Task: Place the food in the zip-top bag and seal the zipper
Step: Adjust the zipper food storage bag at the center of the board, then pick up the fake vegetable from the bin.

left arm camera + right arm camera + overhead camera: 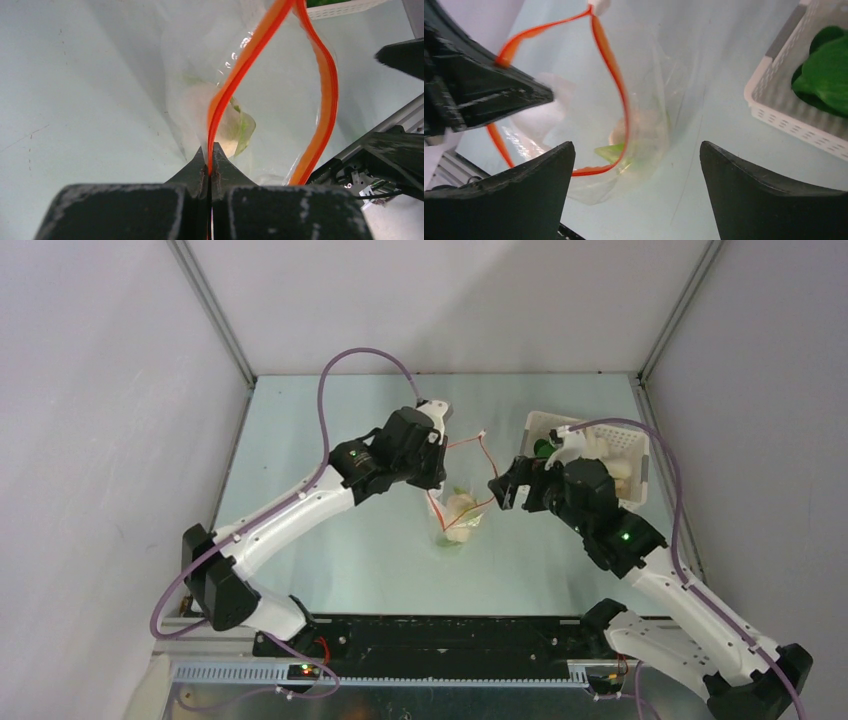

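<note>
Up close, left fingers (192,172) clamp zipper (250,55) | right fingers (531,190) apart | overhead hides pinch

Clear zip-top bag (674,80) gapes open, food (644,132) inside

Enclosure inspected from above. Work surface: a flat, pale mint-green tabletop (330,540), matte with a faint sheen; fine scratches and small dark specks (30,135) show in the left wrist view. Three plain off-white panels close it in: left wall (90,390), back wall (440,300) and right wall (770,390), all unmarked. Slim grey metal posts (212,310) run up both rear corners, slanting outward in the overhead view. A black mounting rail (440,635) spans the near edge, with a slotted silver strip (420,672) just below it and brushed metal sheet (400,705) beneath that. Lighting is even and diffuse, and shadows on the tabletop are soft.
</note>
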Controlling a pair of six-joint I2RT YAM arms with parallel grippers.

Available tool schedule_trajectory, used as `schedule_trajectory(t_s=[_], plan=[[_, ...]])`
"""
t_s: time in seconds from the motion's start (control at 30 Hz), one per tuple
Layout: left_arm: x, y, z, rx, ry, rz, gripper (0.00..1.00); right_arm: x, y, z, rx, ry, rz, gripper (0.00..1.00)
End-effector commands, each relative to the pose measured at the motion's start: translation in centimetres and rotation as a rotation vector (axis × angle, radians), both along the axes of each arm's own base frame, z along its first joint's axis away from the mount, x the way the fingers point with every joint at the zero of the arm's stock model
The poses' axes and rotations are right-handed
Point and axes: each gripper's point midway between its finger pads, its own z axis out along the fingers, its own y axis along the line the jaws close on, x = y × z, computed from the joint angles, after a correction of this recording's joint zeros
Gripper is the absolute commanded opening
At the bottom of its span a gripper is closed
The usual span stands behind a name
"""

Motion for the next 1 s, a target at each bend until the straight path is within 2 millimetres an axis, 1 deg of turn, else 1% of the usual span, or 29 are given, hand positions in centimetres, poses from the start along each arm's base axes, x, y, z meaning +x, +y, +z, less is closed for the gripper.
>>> schedule_trajectory(t_s=[0.0,0.03,0.07,0.1,0.13,0.17,0.2,0.23,0.27,0.3,0.33,0.37,0.4,0.43,0.47,0.5,0.53,0.57,0.6,0.67,0.7,0.73,0.77,0.8,0.83,0.87,0.9,0.93,0.97], plan=[[1.1,-0.7,2.2,-0.038,-0.033,0.016,0.0,0.5,-1.1,5.3,0.078,-0.183,-0.023,0.99],[1.2,-0.6,2.2,-0.03,-0.029,0.02,0.0,0.7,-1.8,5.6,0.077,-0.197,-0.055,0.99],[1.2,-0.5,2.1,-0.022,-0.023,0.025,0.0,1.3,-3.3,6.0,0.073,-0.214,-0.126,0.99],[1.3,-0.4,2.3,-0.02,-0.026,0.031,0.0,1.7,-4.3,5.9,0.06,-0.212,-0.172,0.99],[1.3,-0.3,2.3,-0.016,-0.025,0.035,0.0,2.4,-5.9,5.8,0.055,-0.208,-0.23,0.99],[1.3,-0.2,2.4,-0.015,-0.026,0.037,0.0,2.8,-6.5,4.9,0.039,-0.174,-0.254,0.99],[1.2,-0.1,2.5,-0.014,-0.027,0.04,0.0,3.7,-8.4,4.7,0.05,-0.15,-0.329,1.0],[1.2,0.0,2.7,-0.016,-0.03,0.042,0.0,4.1,-9.0,3.1,0.033,-0.079,-0.35,1.0],[1.1,0.1,3.0,-0.017,-0.034,0.04,0.0,4.9,-10.9,2.7,0.042,-0.048,-0.416,0.99],[1.1,0.2,3.1,-0.017,-0.038,0.041,0.0,5.4,-11.1,1.3,0.031,0.012,-0.397,0.99],[1.0,0.3,3.3,-0.017,-0.045,0.035,0.0,6.0,-12.1,1.1,0.004,0.009,-0.364,0.99],[1.0,0.3,3.4,-0.016,-0.048,0.031,0.0,6.7,-12.6,0.0,-0.038,0.023,-0.331,0.99],[1.0,0.4,3.6,-0.017,-0.056,0.026,0.0,7.7,-14.3,0.1,-0.105,-0.02,-0.326,0.99],[1.0,0.4,3.7,-0.017,-0.06,0.022,0.0,8.7,-15.7,-0.8,-0.124,0.0,-0.361,0.99],[1.0,0.4,3.8,-0.014,-0.065,0.017,0.0,9.7,-18.2,-0.5,-0.108,-0.003,-0.454,0.99],[1.1,0.4,3.8,-0.01,-0.067,0.015,0.0,10.7,-20.5,-1.4,-0.1,0.038,-0.535,0.99],[1.0,0.4,3.8,-0.007,-0.067,0.014,0.0,11.6,-21.3,-0.5,-0.062,0.03,-0.573,0.99],[1.0,0.4,3.8,-0.004,-0.067,0.012,0.0,12.7,-22.5,-1.1,-0.058,0.055,-0.606,0.98],[1.0,0.4,3.8,-0.005,-0.068,0.011,0.0,13.6,-22.9,-1.1,-0.073,0.037,-0.595,0.97],[1.0,0.4,3.8,-0.007,-0.07,0.008,0.0,15.5,-22.6,-3.7,-0.113,0.091,-0.504,0.94],[1.1,0.3,3.8,-0.01,-0.073,0.007,0.0,16.1,-22.8,-3.5,-0.125,0.085,-0.487,0.93],[1.1,0.3,3.8,-0.011,-0.074,0.008,0.0,16.8,-22.9,-5.2,-0.155,0.115,-0.453,0.93],[1.2,0.2,3.8,-0.014,-0.074,0.008,0.0,17.4,-23.4,-5.1,-0.186,0.105,-0.436,0.92],[1.2,0.2,3.8,-0.016,-0.074,0.006,0.0,17.8,-23.8,-6.9,-0.198,0.155,-0.432,0.91],[1.2,0.0,3.8,-0.022,-0.074,0.002,0.0,18.5,-24.6,-6.5,-0.217,0.15,-0.442,0.9],[1.2,-0.1,3.8,-0.023,-0.073,-0.001,0.0,18.6,-24.8,-8.1,-0.224,0.203,-0.436,0.89],[1.3,-0.3,3.7,-0.026,-0.075,-0.006,0.0,19.2,-25.0,-7.8,-0.237,0.197,-0.427,0.87],[1.3,-0.3,3.6,-0.024,-0.072,-0.008,0.0,19.5,-24.8,-9.0,-0.235,0.231,-0.402,0.86],[1.3,-0.4,3.4,-0.02,-0.07,-0.011,0.0,19.9,-24.8,-8.8,-0.242,0.227,-0.39,0.84]])
